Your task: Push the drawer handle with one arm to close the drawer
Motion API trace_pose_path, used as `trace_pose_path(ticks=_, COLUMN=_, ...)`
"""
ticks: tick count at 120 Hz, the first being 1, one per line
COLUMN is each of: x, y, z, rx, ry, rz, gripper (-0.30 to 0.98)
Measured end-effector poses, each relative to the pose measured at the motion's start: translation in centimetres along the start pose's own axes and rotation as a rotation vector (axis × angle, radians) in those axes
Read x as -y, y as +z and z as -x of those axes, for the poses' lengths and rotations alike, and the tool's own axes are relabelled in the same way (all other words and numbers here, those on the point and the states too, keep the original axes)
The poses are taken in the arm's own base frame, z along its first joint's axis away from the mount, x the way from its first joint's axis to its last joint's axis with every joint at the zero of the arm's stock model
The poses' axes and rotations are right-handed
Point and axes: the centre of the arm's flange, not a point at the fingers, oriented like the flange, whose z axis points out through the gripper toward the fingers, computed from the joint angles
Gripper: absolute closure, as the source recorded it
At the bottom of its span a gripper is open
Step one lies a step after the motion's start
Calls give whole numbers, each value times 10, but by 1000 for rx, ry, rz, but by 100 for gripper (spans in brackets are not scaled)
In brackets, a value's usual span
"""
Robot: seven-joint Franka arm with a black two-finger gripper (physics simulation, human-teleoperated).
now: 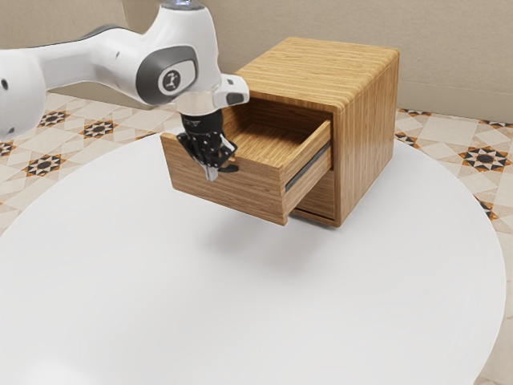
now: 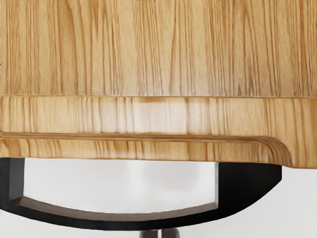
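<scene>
Drawer [image 1: 228, 188] is open, so the big job isn't done. I can see right down inside it, and its front stands well out from the wooden box [image 1: 369, 132]. The box sits on the white table [image 1: 264, 321], with the open drawer sticking out toward my gripper [image 1: 212, 173].

The black handle [image 2: 124, 223] is on the outside of the drawer's front, curved like a smile. My gripper points down, just by the handle, on the outer side. That is a good side to push from, I think. Its two tips look closed together, with nothing pinched in them. I can't tell if they touch the handle or are only very near it.

So I think getting to the handle is about done, and the pushing part is left. I need to push the handle toward the box, nice and straight, until the front meets the box all the way across.
</scene>
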Motion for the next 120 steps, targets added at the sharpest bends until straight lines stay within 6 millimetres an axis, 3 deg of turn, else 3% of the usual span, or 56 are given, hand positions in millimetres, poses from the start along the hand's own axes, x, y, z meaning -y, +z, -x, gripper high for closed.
trace_pose_path(ticks=34, x=2, y=9, z=-29, rx=9, ry=-12, rz=-8, gripper=79)
trace_pose_path(ticks=60, x=7, y=-13, z=-39, rx=-34, ry=-25, rz=-28, gripper=79)
trace_pose_path(ticks=81, x=19, y=-5, z=-48, rx=-30, ry=-49, rz=-39, gripper=79)
trace_pose_path(ticks=120, x=13, y=2, z=-70, rx=-49, ry=-50, rz=-22, gripper=79)
